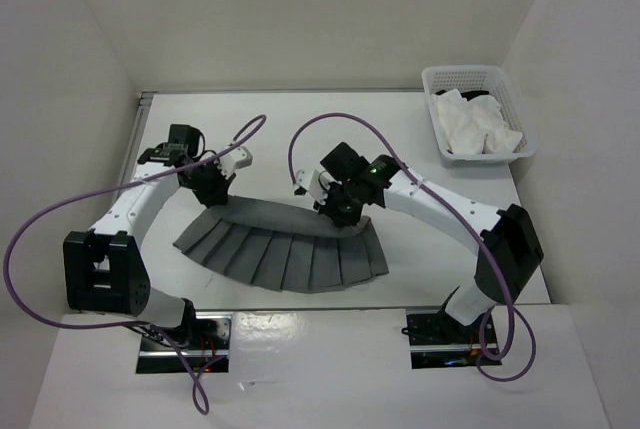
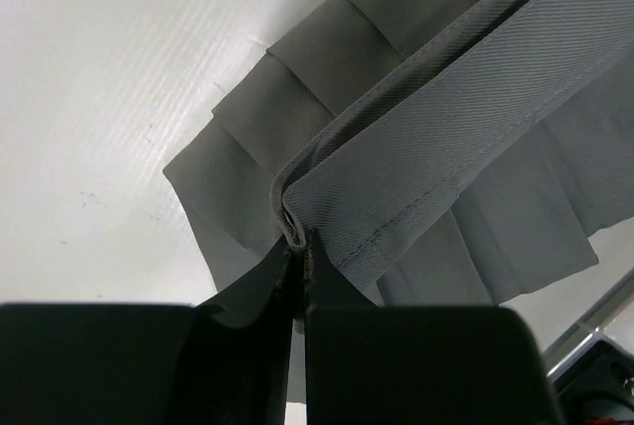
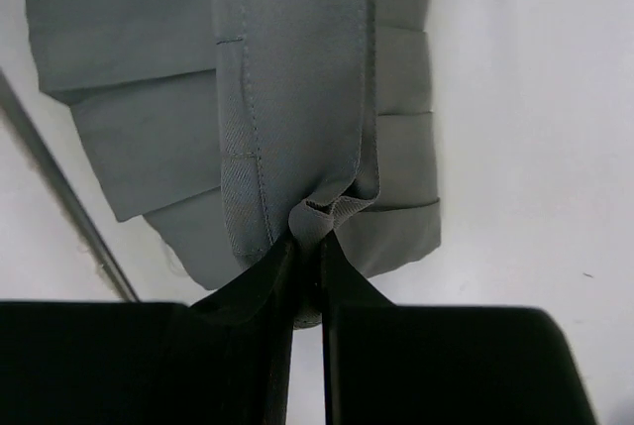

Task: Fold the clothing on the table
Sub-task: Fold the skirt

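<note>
Setting: a white desk (image 1: 300, 139) boxed in by white walls (image 1: 300, 19) on the left, far and right sides.
Left arm: reaches from the near left corner toward the middle, with a purple cable (image 1: 60, 219) looping out to its left.
Left gripper (image 2: 300, 247): closed to a thin slit, pinching the left end of the skirt's waistband, where the fabric bunches into a small fold between the tips.
Skirt (image 1: 285, 254): dark grey and pleated, in the middle of the desk between the two arms. The waistband runs along its far edge from one gripper to the other, and the pleats fan out toward the near side.
Right gripper (image 3: 307, 247): closed just as narrowly, pinching the right end of the waistband.
Right arm: comes in from the near right corner.
Basket (image 1: 470, 71): white lattice, at the far right corner, well apart from the skirt.
Cloths (image 1: 480, 129): white and crumpled, inside the basket.
</note>
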Controlling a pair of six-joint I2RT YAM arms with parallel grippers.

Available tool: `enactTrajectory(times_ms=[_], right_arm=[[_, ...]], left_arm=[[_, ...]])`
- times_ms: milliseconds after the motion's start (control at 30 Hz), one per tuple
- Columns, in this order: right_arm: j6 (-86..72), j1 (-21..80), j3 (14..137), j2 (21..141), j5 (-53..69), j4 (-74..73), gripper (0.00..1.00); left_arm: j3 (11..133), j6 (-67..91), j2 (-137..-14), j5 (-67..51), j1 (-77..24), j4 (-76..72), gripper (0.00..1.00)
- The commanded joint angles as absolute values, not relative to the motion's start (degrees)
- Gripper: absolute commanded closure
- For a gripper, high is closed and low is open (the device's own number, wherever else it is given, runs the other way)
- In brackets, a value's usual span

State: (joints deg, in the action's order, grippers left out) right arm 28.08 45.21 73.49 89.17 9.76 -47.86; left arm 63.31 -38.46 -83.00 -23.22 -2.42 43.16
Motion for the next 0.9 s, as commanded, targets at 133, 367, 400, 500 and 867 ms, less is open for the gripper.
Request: enactTrajectory(times_ms=[133, 367, 400, 500, 867], right_arm=[[30.06, 52.03, 75.23, 92.28, 15.72, -54.76, 1.0], [33.39, 54.83, 75.76, 96.76, 23.72, -58.53, 1.0], [33.92, 55.45, 75.76, 98.16, 24.43, -59.14, 1.0], [33.93, 58.0, 75.76, 100.45, 24.43, -59.15, 0.97], [37.18, 60.91, 78.22, 101.34, 26.46, -63.63, 0.13]], left_arm=[[63.02, -45.7, -79.72, -22.59, -1.32, 48.86, 1.0], [63.02, -52.72, -76.56, -25.83, -1.32, 57.29, 0.89], [63.02, -53.34, -76.55, -25.84, -1.32, 58.17, 0.77], [62.4, -55.28, -75.5, -25.84, -1.32, 61.51, 0.58], [59.6, -55.38, -68.91, -25.05, -0.09, 59.51, 0.42]])
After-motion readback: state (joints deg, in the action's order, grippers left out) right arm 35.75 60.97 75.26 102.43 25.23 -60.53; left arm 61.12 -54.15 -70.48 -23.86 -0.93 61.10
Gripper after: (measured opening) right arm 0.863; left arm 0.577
